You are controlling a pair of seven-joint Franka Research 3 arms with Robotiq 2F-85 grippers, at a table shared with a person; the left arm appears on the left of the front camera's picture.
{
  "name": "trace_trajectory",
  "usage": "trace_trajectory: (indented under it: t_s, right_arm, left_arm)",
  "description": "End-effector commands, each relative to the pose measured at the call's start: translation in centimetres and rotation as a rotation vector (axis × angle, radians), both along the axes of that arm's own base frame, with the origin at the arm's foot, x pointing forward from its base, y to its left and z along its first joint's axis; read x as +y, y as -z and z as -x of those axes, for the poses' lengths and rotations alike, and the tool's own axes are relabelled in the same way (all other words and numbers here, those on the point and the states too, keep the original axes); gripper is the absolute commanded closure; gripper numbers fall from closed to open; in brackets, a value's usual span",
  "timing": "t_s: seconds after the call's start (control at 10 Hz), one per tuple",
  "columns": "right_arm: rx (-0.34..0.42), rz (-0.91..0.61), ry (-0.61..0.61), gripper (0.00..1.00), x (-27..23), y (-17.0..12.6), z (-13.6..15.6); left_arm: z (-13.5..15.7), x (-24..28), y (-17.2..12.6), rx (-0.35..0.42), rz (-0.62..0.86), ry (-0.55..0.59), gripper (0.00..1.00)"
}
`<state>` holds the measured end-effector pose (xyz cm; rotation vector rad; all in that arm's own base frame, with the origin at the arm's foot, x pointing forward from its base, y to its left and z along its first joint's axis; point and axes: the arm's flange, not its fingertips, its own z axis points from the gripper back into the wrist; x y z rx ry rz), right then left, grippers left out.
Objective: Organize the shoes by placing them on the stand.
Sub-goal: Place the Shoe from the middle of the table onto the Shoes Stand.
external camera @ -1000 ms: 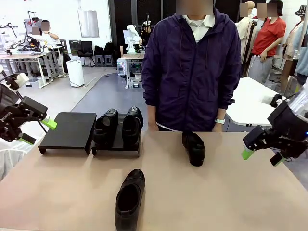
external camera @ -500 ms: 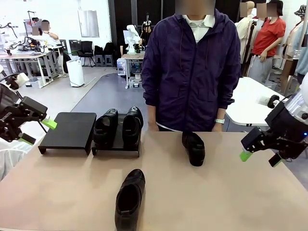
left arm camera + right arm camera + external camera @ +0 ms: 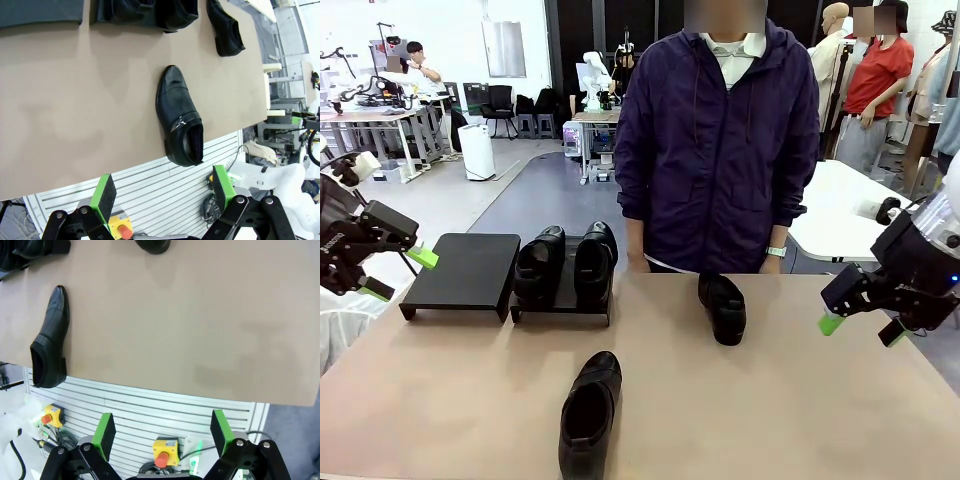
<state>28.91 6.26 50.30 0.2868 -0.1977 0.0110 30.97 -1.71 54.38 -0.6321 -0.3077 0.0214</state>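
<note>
"Four shoes (image 3: 540, 265) in all, correct? Where do they sit?"

"Correct. Two stand side by side on the right-hand tray of the stand (image 3: 465, 268), touching or nearly touching each other. The near shoe (image 3: 590, 412) lies on the table (image 3: 800, 400) well in front of the stand, close to my edge, with its opening turned toward me. The far shoe (image 3: 722, 306) lies on the table to the right of the stand, a little apart from it, just in front of the person (image 3: 720, 150) standing at the far side."

"And your claws?"

"My left claw (image 3: 398, 274) hangs just left of the stand, beside its left-hand tray and above the table's left edge. It is spread wide and grips nothing. Its wrist camera looks between the two green pads (image 3: 106, 191) at the near shoe lying by the table's edge. My right claw (image 3: 862, 328) hangs well to the right of the stand, beyond the far shoe, above the table's right part. It is spread wide too, with nothing in it. Through its wrist camera I see the near shoe off to one side."

"Is anything touching the shoes?"

"No. Both claws hang apart from them."
</note>
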Motion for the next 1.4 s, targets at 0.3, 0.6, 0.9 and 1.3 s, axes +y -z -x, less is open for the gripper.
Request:
trace_trajectory:
  t_s: [0.3, 0.6, 0.9, 1.3]
  right_arm:
    - [-0.002, -0.012, -0.016, 0.00, -0.3, -0.1, 0.0]
    - [-0.002, -0.012, -0.016, 0.00, -0.3, -0.1, 0.0]
    - [-0.002, -0.012, -0.016, 0.00, -0.3, -0.1, 0.0]
    - [-0.002, -0.012, -0.016, 0.00, -0.3, -0.1, 0.0]
  left_arm:
    - [-0.7, -22.8, 1.2, 0.116, -0.507, 0.315, 0.00]
    - [4.3, -31.8, 3.1, 0.055, -0.652, 0.415, 0.00]
    - [4.9, -30.2, 4.2, 0.123, -0.542, 0.418, 0.00]
    - [6.0, -33.8, 8.7, 0.060, -0.534, 0.536, 0.00]
